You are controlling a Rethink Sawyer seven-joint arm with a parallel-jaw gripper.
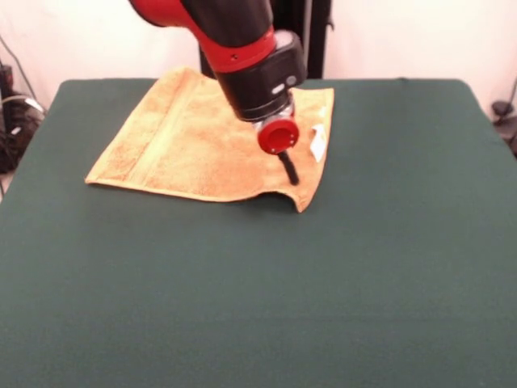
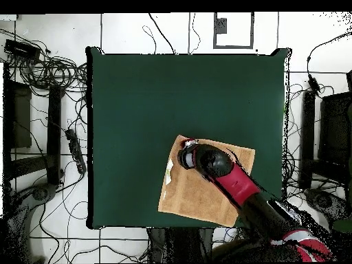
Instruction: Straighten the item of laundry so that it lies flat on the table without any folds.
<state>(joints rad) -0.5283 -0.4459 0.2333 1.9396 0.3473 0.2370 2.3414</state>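
The orange-tan towel lies spread on the far part of the dark green table, close to the robot's side. Its near right corner curls up a little off the felt. A small white tag sits by its right edge. My gripper hangs from the red and black arm and reaches down onto the towel near that corner and the tag. In the overhead view the gripper is over the towel's upper left corner, and the arm covers part of the cloth.
The table's far edge runs just behind the towel. Cables and dark equipment lie on the tiled floor around the table. The green top stretches well beyond the towel.
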